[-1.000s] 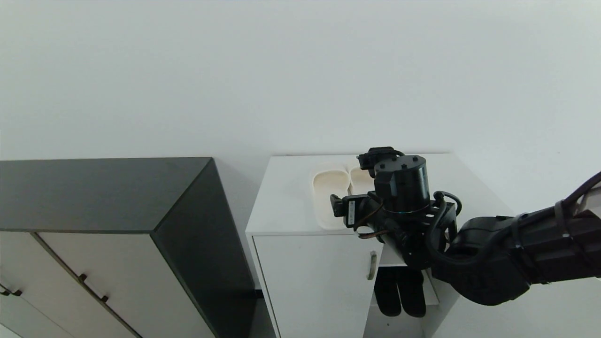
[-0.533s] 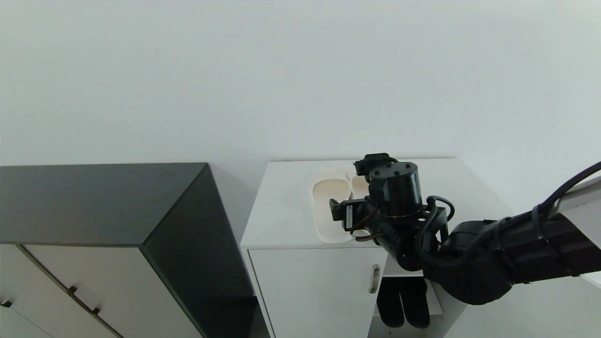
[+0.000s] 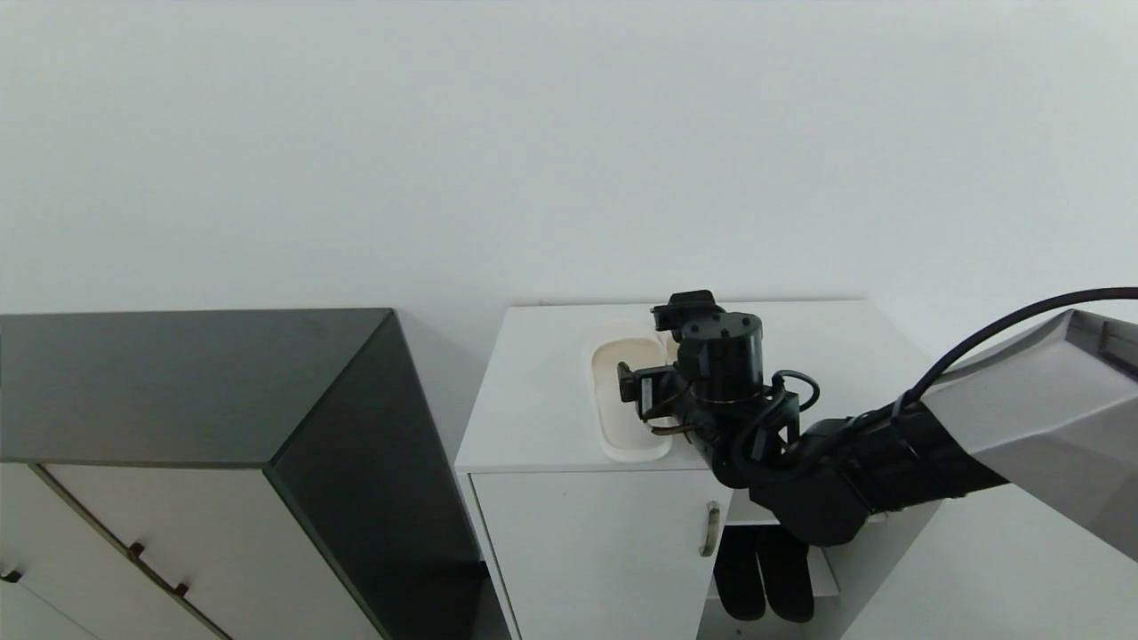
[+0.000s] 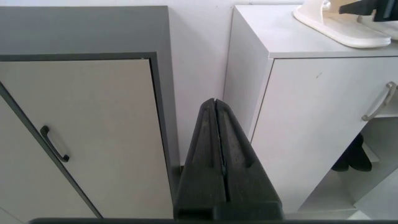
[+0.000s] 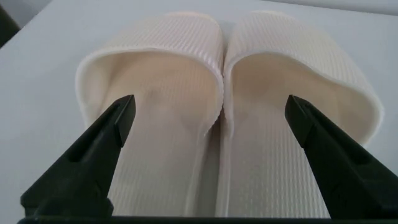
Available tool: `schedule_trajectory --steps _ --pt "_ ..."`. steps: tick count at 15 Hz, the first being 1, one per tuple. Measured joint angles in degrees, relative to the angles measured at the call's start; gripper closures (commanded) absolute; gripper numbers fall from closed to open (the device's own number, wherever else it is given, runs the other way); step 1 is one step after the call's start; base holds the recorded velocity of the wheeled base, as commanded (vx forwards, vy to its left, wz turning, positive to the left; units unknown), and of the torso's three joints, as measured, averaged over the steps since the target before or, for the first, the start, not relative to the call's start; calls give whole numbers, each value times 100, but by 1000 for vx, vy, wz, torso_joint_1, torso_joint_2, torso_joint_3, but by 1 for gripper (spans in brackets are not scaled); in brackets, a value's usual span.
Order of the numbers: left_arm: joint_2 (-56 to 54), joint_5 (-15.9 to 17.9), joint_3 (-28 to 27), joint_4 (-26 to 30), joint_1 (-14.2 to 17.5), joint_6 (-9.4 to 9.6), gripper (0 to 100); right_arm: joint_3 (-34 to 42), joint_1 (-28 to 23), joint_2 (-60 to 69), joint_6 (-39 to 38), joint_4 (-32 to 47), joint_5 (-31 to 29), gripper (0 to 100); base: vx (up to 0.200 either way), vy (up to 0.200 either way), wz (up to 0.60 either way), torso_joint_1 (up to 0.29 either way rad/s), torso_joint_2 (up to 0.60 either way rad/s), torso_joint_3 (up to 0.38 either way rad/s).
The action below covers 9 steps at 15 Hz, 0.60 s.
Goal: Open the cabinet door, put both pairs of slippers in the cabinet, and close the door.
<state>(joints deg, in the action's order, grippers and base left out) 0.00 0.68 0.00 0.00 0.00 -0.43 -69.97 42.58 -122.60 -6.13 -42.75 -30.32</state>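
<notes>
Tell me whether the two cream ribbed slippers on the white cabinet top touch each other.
Touching. The right wrist view shows one cream ribbed slipper pressed against its mate, their straps meeting with no gap.

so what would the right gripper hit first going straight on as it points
Probably the cream slippers: the open right gripper is aimed at their adjoining straps, though depth is unclear.

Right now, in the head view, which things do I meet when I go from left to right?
dark cabinet → cream slippers → door handle → black slippers
</notes>
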Motion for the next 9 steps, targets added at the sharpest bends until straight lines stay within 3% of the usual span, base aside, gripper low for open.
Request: schedule_trajectory --steps 4,5,9 --pt "0 0 0 0 0 18 100 -486 -138 -273 0 305 21 0 0 0 0 0 0 0" --pt "0 0 0 0 0 24 100 -602 -166 -322 0 321 21 100 0 0 0 0 0 0" --pt "0 0 0 0 0 29 100 -723 -204 -424 0 329 21 100 0 0 0 0 0 0"
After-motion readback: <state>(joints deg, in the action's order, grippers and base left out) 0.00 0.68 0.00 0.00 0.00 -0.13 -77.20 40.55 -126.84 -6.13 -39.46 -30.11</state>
